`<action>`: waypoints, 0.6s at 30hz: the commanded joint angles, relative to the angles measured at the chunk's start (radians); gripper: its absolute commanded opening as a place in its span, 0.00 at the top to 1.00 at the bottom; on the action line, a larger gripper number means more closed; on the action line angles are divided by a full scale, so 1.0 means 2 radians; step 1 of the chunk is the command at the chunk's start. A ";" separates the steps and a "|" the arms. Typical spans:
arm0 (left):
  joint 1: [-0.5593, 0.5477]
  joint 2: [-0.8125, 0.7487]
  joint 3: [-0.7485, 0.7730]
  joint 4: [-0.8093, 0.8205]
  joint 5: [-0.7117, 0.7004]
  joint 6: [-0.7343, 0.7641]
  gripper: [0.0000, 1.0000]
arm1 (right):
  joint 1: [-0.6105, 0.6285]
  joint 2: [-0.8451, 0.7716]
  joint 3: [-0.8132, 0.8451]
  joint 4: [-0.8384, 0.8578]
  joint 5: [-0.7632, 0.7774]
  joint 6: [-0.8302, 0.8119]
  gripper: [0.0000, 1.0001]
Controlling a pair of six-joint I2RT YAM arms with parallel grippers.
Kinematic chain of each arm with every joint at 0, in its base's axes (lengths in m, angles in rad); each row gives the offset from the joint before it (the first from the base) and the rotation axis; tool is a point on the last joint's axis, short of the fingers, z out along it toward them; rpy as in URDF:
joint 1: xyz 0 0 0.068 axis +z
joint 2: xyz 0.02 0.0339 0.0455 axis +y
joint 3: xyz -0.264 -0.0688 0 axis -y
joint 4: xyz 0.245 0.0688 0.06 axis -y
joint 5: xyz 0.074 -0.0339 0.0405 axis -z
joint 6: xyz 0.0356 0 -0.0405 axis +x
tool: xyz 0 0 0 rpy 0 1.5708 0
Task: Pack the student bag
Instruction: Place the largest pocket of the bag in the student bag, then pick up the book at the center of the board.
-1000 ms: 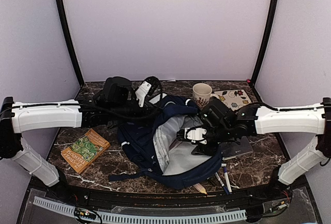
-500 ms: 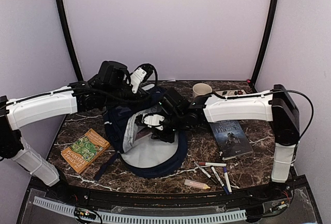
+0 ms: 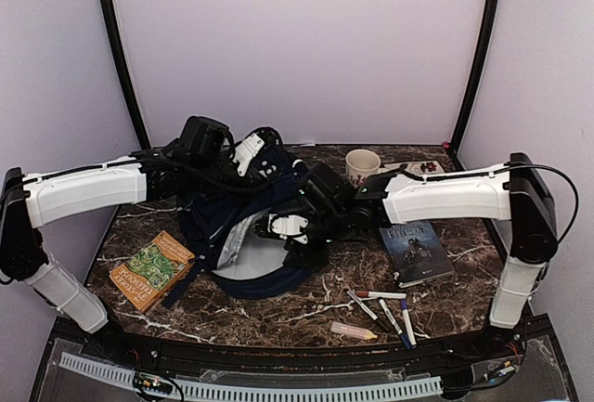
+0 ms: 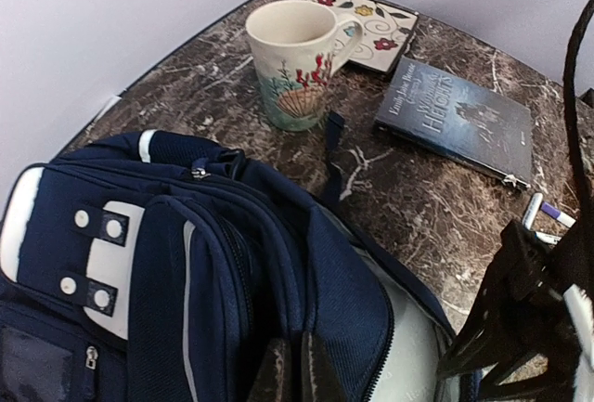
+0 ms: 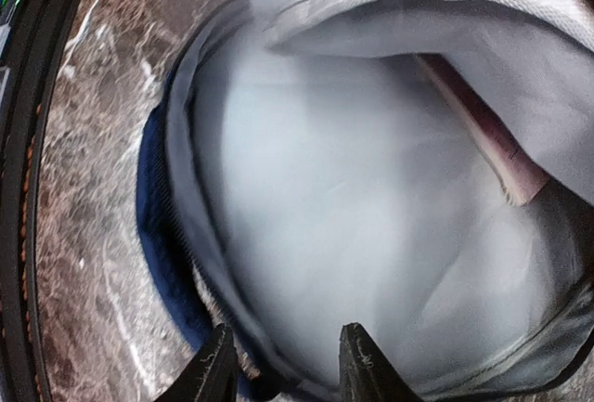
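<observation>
The student bag (image 3: pixel 278 188) is navy with grey lining and lies at the table's middle-left, its mouth open toward the front. My left gripper (image 3: pixel 263 164) is shut on the bag's top edge; in the left wrist view (image 4: pixel 297 376) the two fingers pinch the navy fabric (image 4: pixel 232 263) by the zip. My right gripper (image 3: pixel 277 232) is at the bag's mouth. In the right wrist view (image 5: pixel 288 365) it is open, one finger outside the rim and one over the grey lining (image 5: pixel 371 235). A pinkish flat edge (image 5: pixel 483 137) shows inside the bag.
A green and orange book (image 3: pixel 153 269) lies front left. A dark book (image 3: pixel 415 246), a mug (image 3: pixel 362 165) and a floral pad (image 3: pixel 419 168) are on the right. Pens (image 3: pixel 380 304) and a small pale stick (image 3: pixel 353 330) lie near the front edge.
The bag has been dragged left and back and its mouth has flattened. My right arm swung left with it, uncovering the dark book. My left gripper keeps its hold.
</observation>
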 commanded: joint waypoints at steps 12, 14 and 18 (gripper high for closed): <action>-0.040 0.000 -0.005 0.008 0.084 -0.070 0.63 | -0.099 -0.199 -0.100 -0.088 -0.077 0.017 0.61; -0.055 -0.004 0.010 -0.002 0.078 -0.072 0.56 | -0.128 -0.222 -0.107 -0.103 -0.078 0.018 0.61; -0.079 0.004 0.039 -0.003 0.059 -0.105 0.52 | -0.199 -0.264 -0.151 -0.115 -0.059 0.024 0.61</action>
